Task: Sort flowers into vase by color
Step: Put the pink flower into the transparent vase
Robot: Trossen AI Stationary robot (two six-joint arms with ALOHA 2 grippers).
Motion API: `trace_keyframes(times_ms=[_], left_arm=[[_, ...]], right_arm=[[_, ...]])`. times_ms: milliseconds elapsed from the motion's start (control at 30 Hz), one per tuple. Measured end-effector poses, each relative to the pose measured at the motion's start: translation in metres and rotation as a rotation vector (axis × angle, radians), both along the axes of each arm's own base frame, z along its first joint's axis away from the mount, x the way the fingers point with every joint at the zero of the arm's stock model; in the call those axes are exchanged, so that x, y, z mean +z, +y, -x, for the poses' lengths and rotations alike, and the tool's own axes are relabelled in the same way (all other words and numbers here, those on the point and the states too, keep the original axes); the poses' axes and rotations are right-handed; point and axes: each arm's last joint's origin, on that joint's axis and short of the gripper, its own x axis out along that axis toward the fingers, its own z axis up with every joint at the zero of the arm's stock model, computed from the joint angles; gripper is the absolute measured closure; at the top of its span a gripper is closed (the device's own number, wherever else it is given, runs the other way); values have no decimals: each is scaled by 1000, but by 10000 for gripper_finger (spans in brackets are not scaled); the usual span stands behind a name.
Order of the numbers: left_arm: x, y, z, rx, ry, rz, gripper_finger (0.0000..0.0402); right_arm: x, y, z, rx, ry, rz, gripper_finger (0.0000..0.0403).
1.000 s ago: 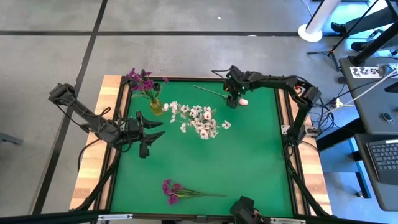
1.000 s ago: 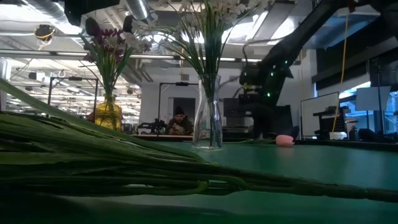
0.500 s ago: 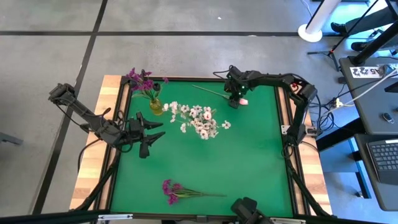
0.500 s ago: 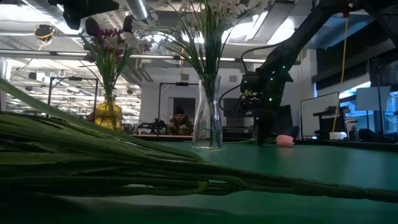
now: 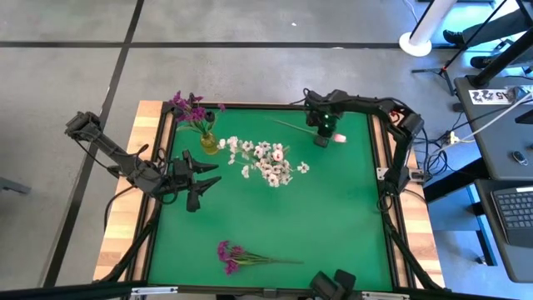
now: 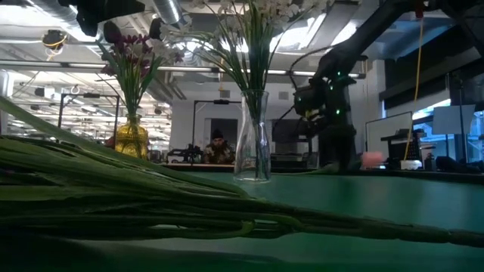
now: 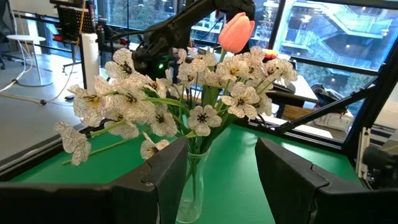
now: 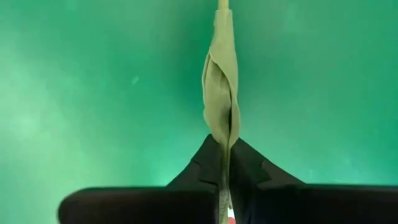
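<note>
A pale pink bud [image 5: 339, 137] on a thin green stem [image 5: 287, 125] is at the table's far right, with my right gripper [image 5: 321, 137] shut on the stem beside the bud. The low view shows the bud [image 6: 370, 159] a little above the table. A clear vase [image 5: 266, 162] of white flowers stands mid-table. A yellow vase [image 5: 208, 142] with purple flowers stands at the far left. My left gripper [image 5: 208, 177] waits open, left of the clear vase [image 7: 189, 199]. One purple flower [image 5: 237, 254] lies flat by the near edge. My right gripper pinches the pink flower's stem and a pale green leaf [image 8: 222, 149] wrapped round it between its two fingers, close to the bud. The fingers point down from above and lie across the stem. The bud end is clear of the table. Whether the stem's free end [image 5: 276, 122] still rests on the table, I cannot tell.
The green mat [image 5: 333, 217] has open room at its middle and right. A raised wooden frame [image 5: 150, 125] borders it. The white blossoms [image 5: 271, 162] spread wide over the clear vase. In the low view, the lying flower's stems [image 6: 151, 204] fill the foreground.
My right gripper has shut on the pink flower's stem while moving a little toward the table's right edge. The bud has come off the table and shifted right with it.
</note>
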Motion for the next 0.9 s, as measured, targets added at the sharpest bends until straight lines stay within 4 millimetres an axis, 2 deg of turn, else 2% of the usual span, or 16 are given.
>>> trace_keyframes(times_ms=[167, 367, 533, 700, 800, 900], left_arm=[[0, 0, 0, 6, -1, -1, 216], [0, 0, 0, 7, 0, -1, 216], [3, 0, 0, 6, -19, 1, 216], [14, 0, 0, 8, -91, -25, 216], [23, 1, 1, 15, -148, -62, 216], [32, 2, 3, 29, -202, -101, 216]], right_arm=[[30, 20, -3, 23, -27, 68, 393], [84, 49, 0, 64, -208, 160, 395], [132, 71, 16, 72, -409, 248, 398], [176, 89, 36, 54, -652, 328, 398], [197, 99, 47, 75, -811, 312, 399], [209, 110, 52, 96, -900, 294, 399]])
